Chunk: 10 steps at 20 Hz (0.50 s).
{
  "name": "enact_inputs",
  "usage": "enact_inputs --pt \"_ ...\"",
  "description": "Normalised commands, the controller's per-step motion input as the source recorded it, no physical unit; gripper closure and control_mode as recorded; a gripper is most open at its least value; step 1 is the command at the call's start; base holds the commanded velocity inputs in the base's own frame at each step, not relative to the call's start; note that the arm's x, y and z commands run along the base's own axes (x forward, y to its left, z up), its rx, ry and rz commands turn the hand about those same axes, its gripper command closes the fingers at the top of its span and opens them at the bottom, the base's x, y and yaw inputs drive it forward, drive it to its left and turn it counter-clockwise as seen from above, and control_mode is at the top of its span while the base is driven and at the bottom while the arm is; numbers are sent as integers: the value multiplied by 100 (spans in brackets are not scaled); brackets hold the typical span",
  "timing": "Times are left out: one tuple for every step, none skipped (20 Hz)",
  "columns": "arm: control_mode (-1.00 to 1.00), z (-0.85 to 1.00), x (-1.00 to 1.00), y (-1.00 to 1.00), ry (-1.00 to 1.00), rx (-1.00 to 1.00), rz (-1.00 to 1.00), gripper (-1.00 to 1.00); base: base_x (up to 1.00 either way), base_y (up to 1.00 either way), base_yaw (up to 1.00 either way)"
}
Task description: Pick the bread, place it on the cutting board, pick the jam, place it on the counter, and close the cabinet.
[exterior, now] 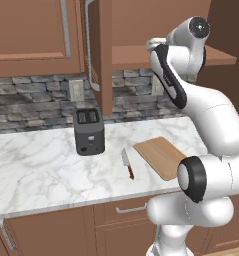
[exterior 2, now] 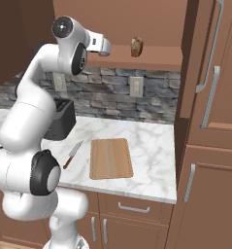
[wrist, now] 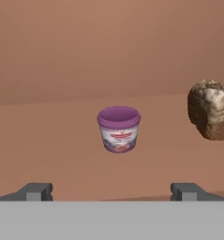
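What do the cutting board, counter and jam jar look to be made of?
Cutting board: likely wood, matte tan with faint grain. Counter: marble or a look-alike, white with grey veins. Jam: unclear, perhaps plastic or glass, purple with a printed label.

jam (wrist: 118, 129) jar label, red band, lettering too blurred to read
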Motion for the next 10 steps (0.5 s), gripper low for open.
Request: enact_inputs --pt "-100 -5 13 0 0 0 0 -100 0 0 0" --pt "-100 -5 13 0 0 0 0 -100 0 0 0" --pt "-100 -5 11 -2 0 0 0 -100 0 0 0" --pt "-100 -4 10 -3 0 0 0 -100 0 0 0" --pt "-100 -4 9 -3 0 0 0 -100 0 0 0" --pt "-100 -5 10 -3 0 0 0 -100 0 0 0" --pt "-100 -6 12 -3 0 0 0 -100 0 0 0" --pt "-100 -7 12 -1 0 0 0 -100 0 0 0" --pt "-100 -9 12 -1 0 0 0 -100 0 0 0" --pt "-100 -7 11 -1 0 0 0 -100 0 0 0"
